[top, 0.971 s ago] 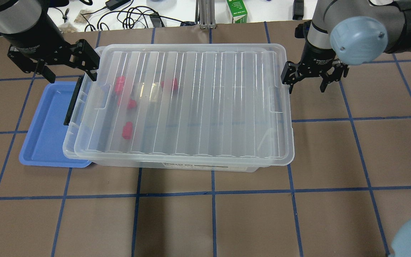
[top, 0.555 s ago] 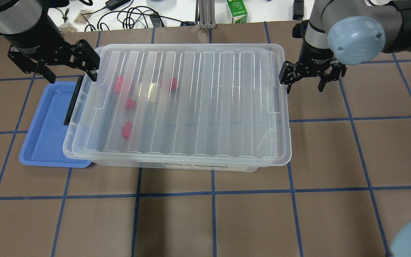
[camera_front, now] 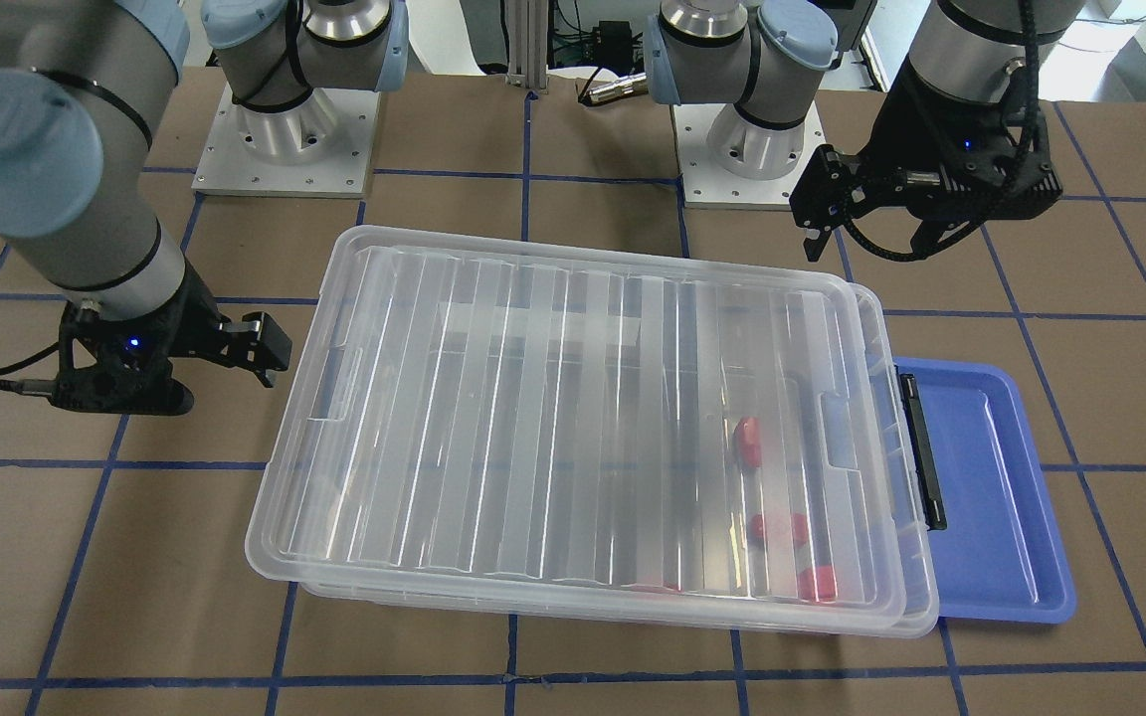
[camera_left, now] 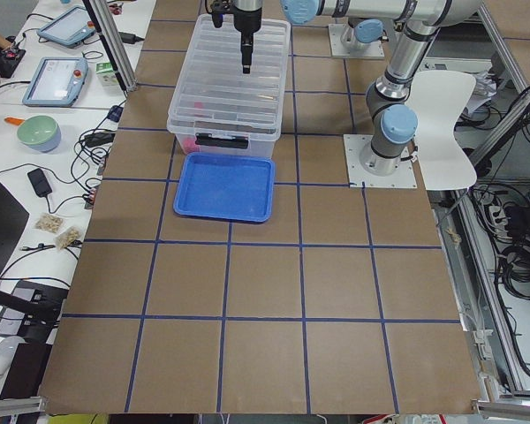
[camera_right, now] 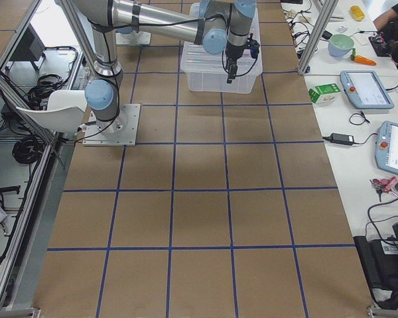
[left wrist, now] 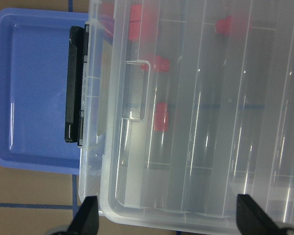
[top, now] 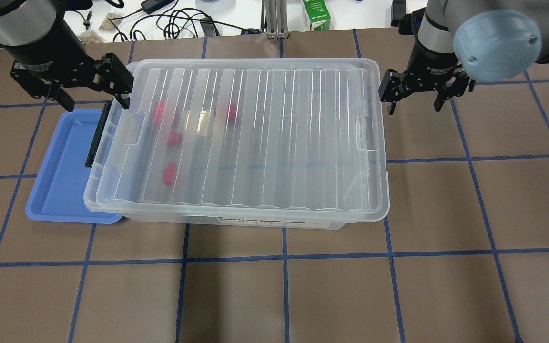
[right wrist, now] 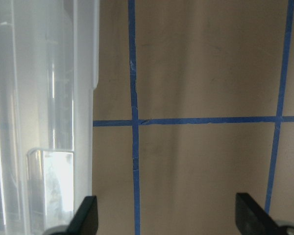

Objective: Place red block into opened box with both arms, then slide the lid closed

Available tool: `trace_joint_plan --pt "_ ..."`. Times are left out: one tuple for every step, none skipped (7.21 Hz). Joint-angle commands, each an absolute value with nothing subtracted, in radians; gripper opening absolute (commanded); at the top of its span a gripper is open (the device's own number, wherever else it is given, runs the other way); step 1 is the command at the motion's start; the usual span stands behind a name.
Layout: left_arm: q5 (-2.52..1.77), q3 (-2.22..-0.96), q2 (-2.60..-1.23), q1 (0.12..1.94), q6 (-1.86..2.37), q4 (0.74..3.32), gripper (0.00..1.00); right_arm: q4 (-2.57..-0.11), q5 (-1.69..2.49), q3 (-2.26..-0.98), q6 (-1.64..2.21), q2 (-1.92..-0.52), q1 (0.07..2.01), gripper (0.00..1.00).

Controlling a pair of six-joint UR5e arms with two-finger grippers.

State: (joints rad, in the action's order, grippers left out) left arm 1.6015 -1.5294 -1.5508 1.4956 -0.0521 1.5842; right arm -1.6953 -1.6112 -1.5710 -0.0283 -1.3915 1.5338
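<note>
1. The left gripper (top: pixel 96 97) has its jaws spread wide and holds nothing. It hangs above the far corner of the box (top: pixel 236 223) at the robot's left end. In the overhead view one finger lies over the lid's corner and the other over the table beside the blue tray (top: pixel 60 171).
2. The left wrist view looks straight down on that end. Both fingertips (left wrist: pixel 85 218) show at the bottom edge, far apart, with the lid's edge and handle notch between them. They touch nothing that can be seen.
3. The right gripper (top: pixel 414 105) is also wide open and empty. It is high up, just beside the right end of the lid (top: pixel 274 138), over bare table. The front view shows a small gap between its nearer finger and the lid's rim.
4. The lid lies flat on the box and covers nearly all of it. At the left end the box's rim and its black latch bar (top: pixel 96 138) stick out a little past the lid's edge. At the right end the lid overhangs the box slightly.
5. Four red blocks (top: pixel 174 138) show through the lid, all inside the box in its left half. I cannot tell which one belongs to the task. They lie close under and beside the left gripper, and well apart from the right gripper.
6. The blue tray sits against the box's left end, partly tucked under it.
</note>
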Motion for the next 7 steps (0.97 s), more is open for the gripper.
trace_joint_plan --pt "1.601 -1.529 -1.551 1.496 -0.051 1.583 1.0 -1.584 -1.621 -1.577 -0.023 -1.527 1.534 1.0" --pt "1.601 -1.529 -1.551 1.496 -0.051 1.583 1.0 -1.551 -1.623 -1.578 -0.023 -1.56 1.534 1.0" --pt "1.603 -1.529 -1.551 1.496 -0.051 1.585 1.0 -1.551 -1.609 -1.578 -0.025 -1.559 1.534 1.0" --pt "1.603 -1.529 -1.551 1.496 -0.051 1.583 1.0 -1.557 -1.548 -1.578 -0.043 -1.568 1.534 1.0" --pt "1.603 -1.529 -1.551 1.496 -0.051 1.585 1.0 -1.549 -1.513 -1.582 -0.023 -1.568 1.534 1.0" --pt "1.603 -1.529 -1.549 1.496 -0.051 1.585 1.0 -1.548 -1.522 -1.586 -0.021 -1.571 1.534 1.0" --pt "1.603 -1.529 -1.551 1.496 -0.051 1.585 1.0 -1.549 -1.519 -1.588 -0.021 -1.583 1.534 1.0"
